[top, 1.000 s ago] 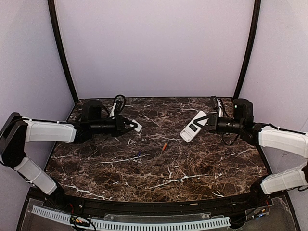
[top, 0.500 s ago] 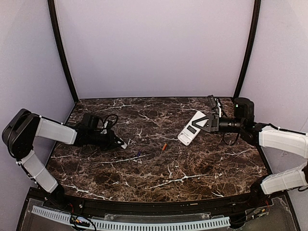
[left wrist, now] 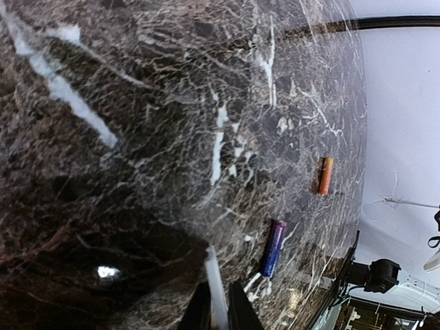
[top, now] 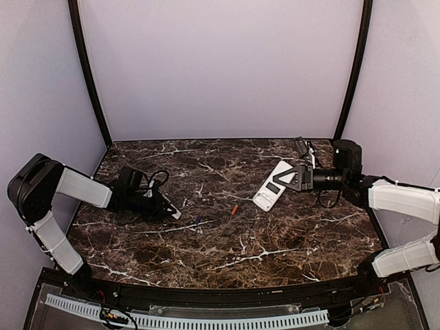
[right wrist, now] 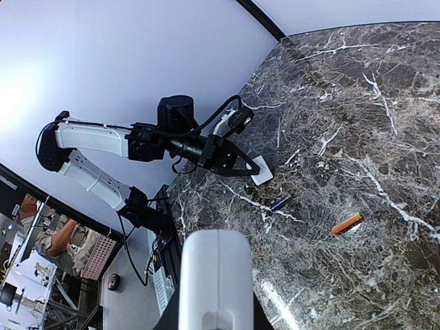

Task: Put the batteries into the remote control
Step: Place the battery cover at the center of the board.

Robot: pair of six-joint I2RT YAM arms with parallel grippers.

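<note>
Batteries, orange cylinder [top: 234, 209] and blue-purple cylinder [top: 198, 220], still loose; left gripper [top: 167, 208] just dropped, pinching thin white cover [top: 176, 212], right gripper [top: 294, 179] clamps white plastic remote [top: 268, 192].

We count two batteries on the table [top: 275, 240]: one orange battery [top: 234, 209] and one dark blue-purple battery [top: 198, 220]. We find the same pair, one of each colour, in both wrist views. We see one remote control [top: 269, 191], white. We also count one small white plate [top: 177, 212]. There is one table, a single dark marble top with pale veins. We count two arms, one on each side, and each carries one gripper, so two in all: the left gripper [top: 167, 206] and the right gripper [top: 289, 180]. Behind the table we count two black curved bars, one on the left [top: 84, 69] and one on the right [top: 357, 69].
</note>
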